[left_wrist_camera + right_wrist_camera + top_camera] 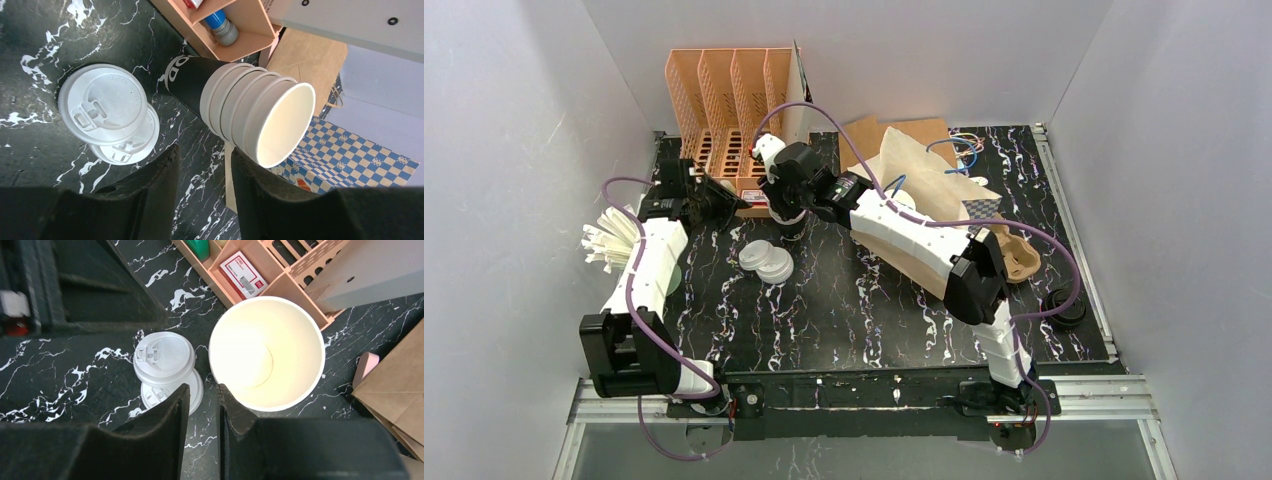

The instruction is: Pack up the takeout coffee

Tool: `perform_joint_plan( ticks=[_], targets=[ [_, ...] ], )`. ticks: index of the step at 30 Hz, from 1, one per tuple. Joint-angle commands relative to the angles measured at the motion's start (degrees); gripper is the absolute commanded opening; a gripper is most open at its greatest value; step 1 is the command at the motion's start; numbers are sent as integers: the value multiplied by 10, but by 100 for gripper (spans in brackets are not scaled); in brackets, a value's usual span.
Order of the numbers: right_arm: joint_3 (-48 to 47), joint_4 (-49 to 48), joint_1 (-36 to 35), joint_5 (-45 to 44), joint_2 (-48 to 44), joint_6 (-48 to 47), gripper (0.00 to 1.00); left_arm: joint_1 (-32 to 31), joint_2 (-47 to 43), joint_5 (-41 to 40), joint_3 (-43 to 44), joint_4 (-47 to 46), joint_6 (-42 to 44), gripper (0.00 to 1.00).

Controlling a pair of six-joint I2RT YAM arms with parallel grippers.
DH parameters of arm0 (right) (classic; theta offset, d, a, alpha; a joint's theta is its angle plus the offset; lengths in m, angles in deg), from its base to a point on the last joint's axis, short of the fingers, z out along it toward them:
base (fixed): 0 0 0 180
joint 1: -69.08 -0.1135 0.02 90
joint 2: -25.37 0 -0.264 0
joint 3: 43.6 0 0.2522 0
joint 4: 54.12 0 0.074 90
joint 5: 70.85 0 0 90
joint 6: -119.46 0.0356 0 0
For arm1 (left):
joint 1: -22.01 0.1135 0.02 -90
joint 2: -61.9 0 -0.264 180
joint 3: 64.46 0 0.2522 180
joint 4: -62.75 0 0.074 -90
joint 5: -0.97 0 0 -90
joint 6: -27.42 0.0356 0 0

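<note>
Right now your brown pulp tray [1022, 258] sits half under the right arm, the nested cup stack [240, 107] stands near the orange organizer [729, 100] with two lids [105, 107] just beside it, the left gripper [204, 152] is part-open and empty, and the right gripper [202, 387] is a slit apart at the top cup's rim, its grip impossible to tell.

Marble-effect table top [844, 320]: black with white veining.
Round plastic lids [102, 102], left of centre: white.
Stacked paper cups [260, 115]: white outside, cream interior; outermost cup black with white lettering.
Slotted desk organiser [724, 90], far left: peach-orange.
Paper bag [914, 160], far right: brown.
Flat chequered sheet [350, 150]: blue and white.
</note>
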Motion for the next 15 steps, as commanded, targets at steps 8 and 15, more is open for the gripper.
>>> perform_joint_plan(
  ticks=[8,15],
  targets=[
    [-40,-52,2,-14,31,-29,35,0,-23,48,-75,-106,-61,38],
    [-47,-59,13,-13,42,-29,33,0,-21,59,-94,-127,-54,41]
  ],
)
